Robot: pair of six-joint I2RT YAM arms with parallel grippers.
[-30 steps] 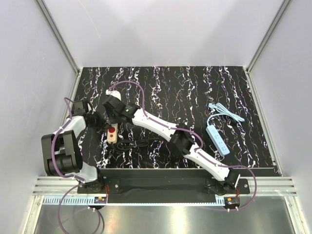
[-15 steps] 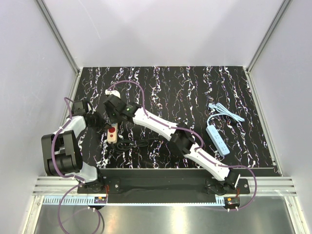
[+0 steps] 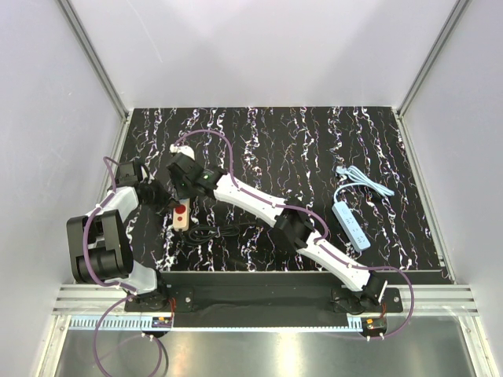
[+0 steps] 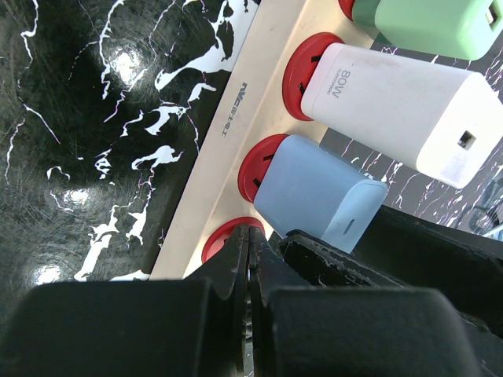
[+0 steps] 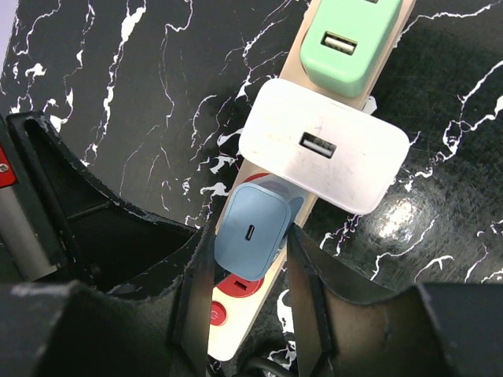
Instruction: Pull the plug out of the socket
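The socket, a beige power strip with red round outlets, lies at the table's left. Three plugs sit in it in a row: a green one, a white cube plug marked 80W, and a small light blue cube plug. My right gripper straddles the light blue plug, one finger against each of its sides. My left gripper is shut and empty, its tips on the strip at the red outlet beside the blue plug.
A light blue power strip with a coiled blue cord lies at the right. The beige strip's black cord loops on the table near the arms. Frame posts and white walls enclose the black marbled table.
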